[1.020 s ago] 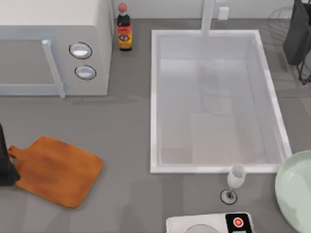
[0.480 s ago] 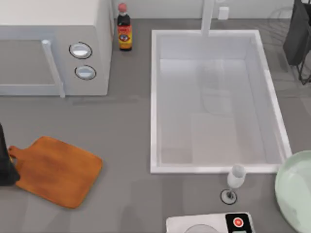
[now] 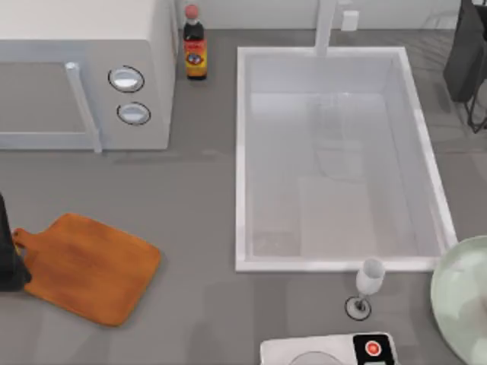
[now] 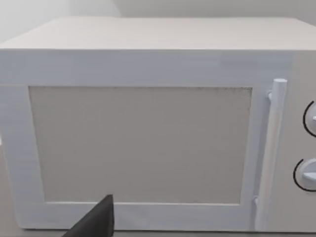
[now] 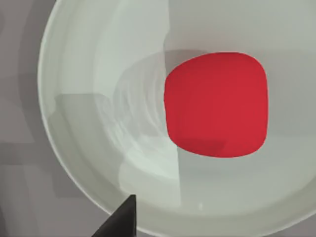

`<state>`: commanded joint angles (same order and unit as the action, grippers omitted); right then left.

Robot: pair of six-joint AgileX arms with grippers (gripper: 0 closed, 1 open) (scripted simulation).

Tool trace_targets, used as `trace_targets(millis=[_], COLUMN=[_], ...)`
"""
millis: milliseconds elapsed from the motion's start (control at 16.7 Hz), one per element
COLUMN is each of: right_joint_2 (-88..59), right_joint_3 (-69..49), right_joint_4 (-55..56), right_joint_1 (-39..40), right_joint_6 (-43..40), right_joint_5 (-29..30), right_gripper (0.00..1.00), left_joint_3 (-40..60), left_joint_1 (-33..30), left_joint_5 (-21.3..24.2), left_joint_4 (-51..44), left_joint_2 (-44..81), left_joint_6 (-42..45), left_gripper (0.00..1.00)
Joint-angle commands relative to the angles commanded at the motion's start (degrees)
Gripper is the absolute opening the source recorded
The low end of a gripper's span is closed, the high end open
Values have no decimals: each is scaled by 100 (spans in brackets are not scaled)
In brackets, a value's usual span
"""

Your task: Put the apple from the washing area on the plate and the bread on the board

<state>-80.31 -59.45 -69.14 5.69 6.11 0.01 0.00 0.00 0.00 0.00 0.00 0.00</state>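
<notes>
Apple (image 5: 216,104) on plate (image 5: 79,98)

my top camera looks down at a slant on the table. my left wrist camera faces the microwave (image 4: 148,133) door closely. my right wrist camera looks down closely into the plate (image 5: 98,98), which the top view also shows at its right edge.

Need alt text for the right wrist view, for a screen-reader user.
A bright red apple sits inside the pale mint-green plate, seen from directly above, off toward one side of the dish. Grey table shows past the plate's rim, and a dark fingertip of the right gripper pokes in at the picture's edge.
</notes>
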Motion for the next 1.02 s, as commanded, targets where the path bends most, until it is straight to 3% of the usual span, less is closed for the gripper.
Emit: trace_targets(millis=[600, 1020], right_joint_2=[177, 2407], right_joint_3=[121, 1687], right_joint_4=[136, 1988], right_joint_1=[-7, -157], right_joint_6=[-13, -172], right_joint_5=[0, 0], right_gripper=[100, 100], left_joint_3=[0, 0], left_joint_1=[0, 0], left_joint_5=[0, 0], left_joint_4=[0, 0], left_joint_2=[0, 0], left_joint_6=[0, 0], left_gripper=[100, 100])
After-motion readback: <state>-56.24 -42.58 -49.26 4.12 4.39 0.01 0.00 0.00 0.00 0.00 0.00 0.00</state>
